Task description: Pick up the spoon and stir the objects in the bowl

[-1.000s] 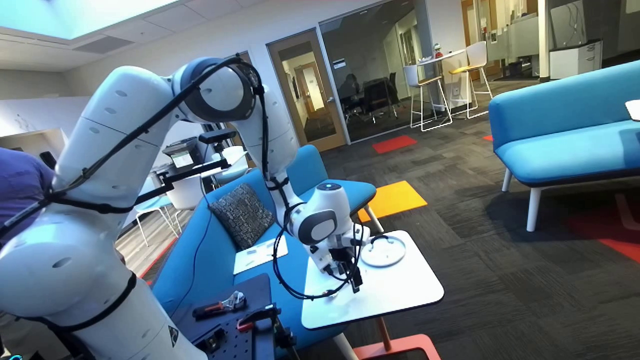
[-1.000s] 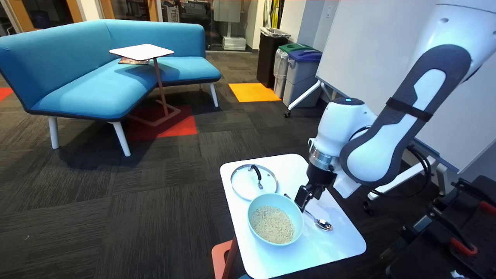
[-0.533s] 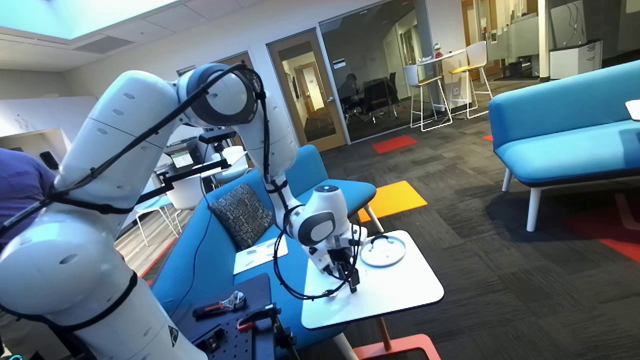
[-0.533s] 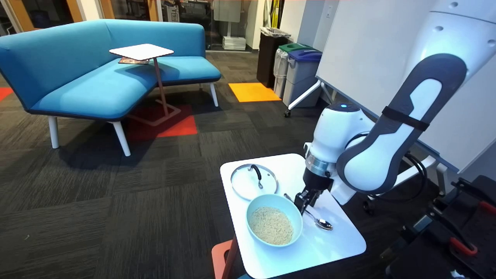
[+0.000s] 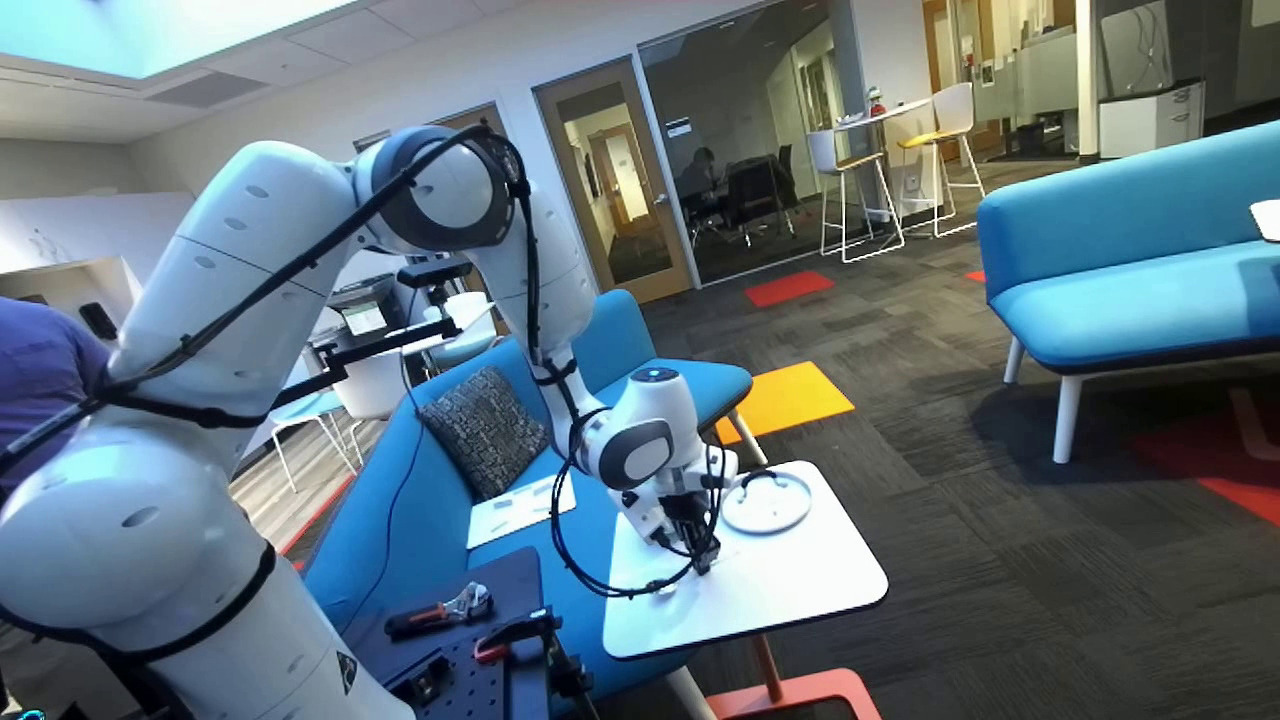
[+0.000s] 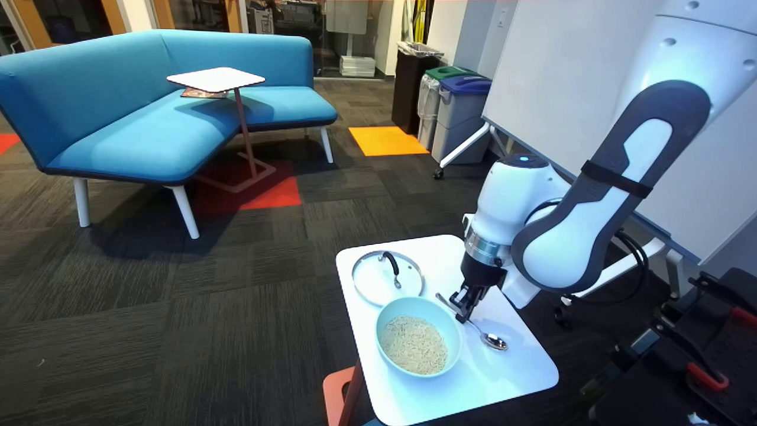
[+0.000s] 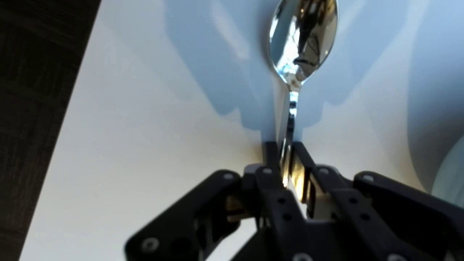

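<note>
In the wrist view the shiny metal spoon lies with its scoop pointing away from my gripper. Both fingers are close along the slender handle, and the gripper is still closing on it. An exterior view has the spoon at the table surface, the gripper around mid-handle, and the handle's end sticking out beyond the fingers. Right beside it stands the pale blue-green bowl, holding beige grains. Only a sliver of the bowl shows in the wrist view. The gripper also appears above the table in an exterior view.
A glass lid with a black handle lies flat behind the bowl on the small white table. The table's edge drops to dark carpet. A blue sofa adjoins the table, and a black cable loops beside the wrist.
My gripper has come down slightly, and its fingers have gone from open to nearly closed around the handle. The handle's far end has shifted a little; the bowl has hardly moved.
</note>
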Robot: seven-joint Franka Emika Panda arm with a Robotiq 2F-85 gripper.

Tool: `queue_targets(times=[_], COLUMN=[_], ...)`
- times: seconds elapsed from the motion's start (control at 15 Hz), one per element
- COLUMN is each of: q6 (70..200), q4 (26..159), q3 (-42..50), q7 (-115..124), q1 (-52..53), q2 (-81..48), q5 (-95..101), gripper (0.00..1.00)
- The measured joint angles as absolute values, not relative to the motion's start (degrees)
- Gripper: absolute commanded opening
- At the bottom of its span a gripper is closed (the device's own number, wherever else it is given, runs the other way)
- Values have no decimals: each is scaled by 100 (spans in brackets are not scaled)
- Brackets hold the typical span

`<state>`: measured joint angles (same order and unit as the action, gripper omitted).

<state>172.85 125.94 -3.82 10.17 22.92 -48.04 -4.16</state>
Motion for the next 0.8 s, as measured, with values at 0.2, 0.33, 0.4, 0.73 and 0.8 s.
queue_targets(times=[0.2, 0.33, 0.4, 0.73, 0.8], q6=[17309, 17392, 17488, 18028, 18136], q4=[12591, 12602, 12626, 12985, 13090], q3=[-355, -302, -275, -206, -206], q7=[1020, 1021, 1020, 736, 603], q1=[2299, 2300, 2291, 2169, 2118], q2=[-4797, -4785, -4766, -4396, -4276], q5=[-415, -415, -415, -235, -163], gripper=[2, 2, 2, 2, 2])
